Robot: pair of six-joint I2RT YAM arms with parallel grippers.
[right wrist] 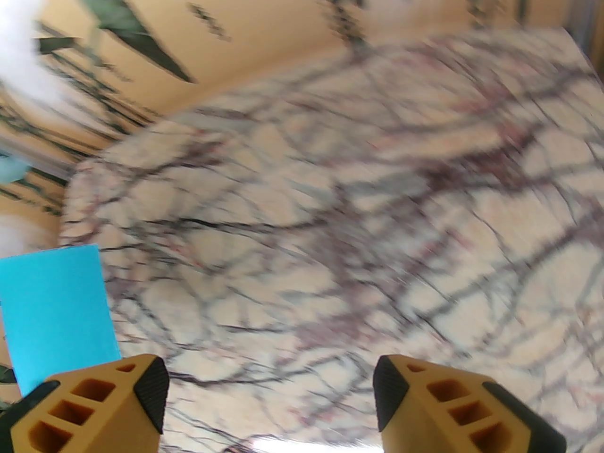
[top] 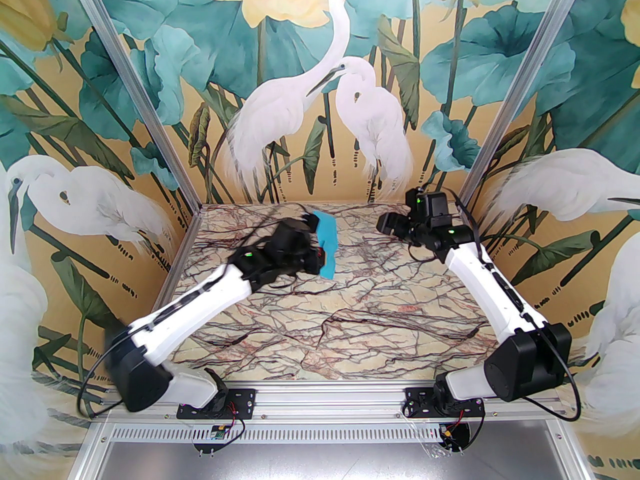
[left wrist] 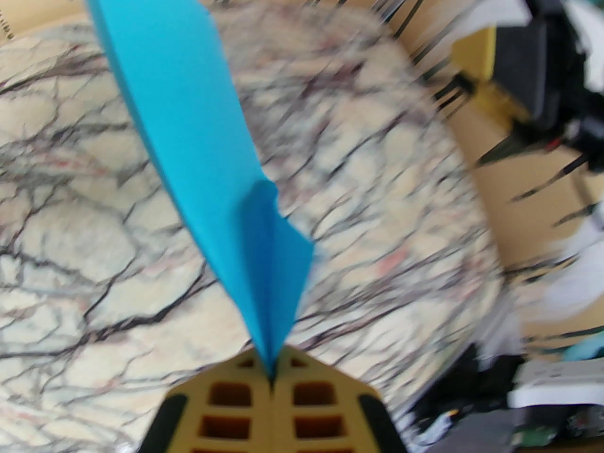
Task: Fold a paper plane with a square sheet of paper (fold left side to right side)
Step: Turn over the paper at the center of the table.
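The turquoise-blue paper (top: 328, 242), folded into a long curved strip, is lifted off the marble table at the back middle. My left gripper (top: 316, 258) is shut on its lower end. In the left wrist view the paper (left wrist: 203, 158) rises from between the closed yellow fingers (left wrist: 245, 394) and bends up to the left. My right gripper (top: 387, 223) hovers at the back right, apart from the paper. Its fingers (right wrist: 141, 394) stand wide open with nothing between them, and a corner of the paper (right wrist: 56, 309) shows at the left of that view.
The marble table (top: 350, 308) is walled by painted panels with herons and teal leaves. Aluminium posts (top: 150, 118) stand at the back corners. Both arm bases are bolted to the near rail (top: 330, 398).
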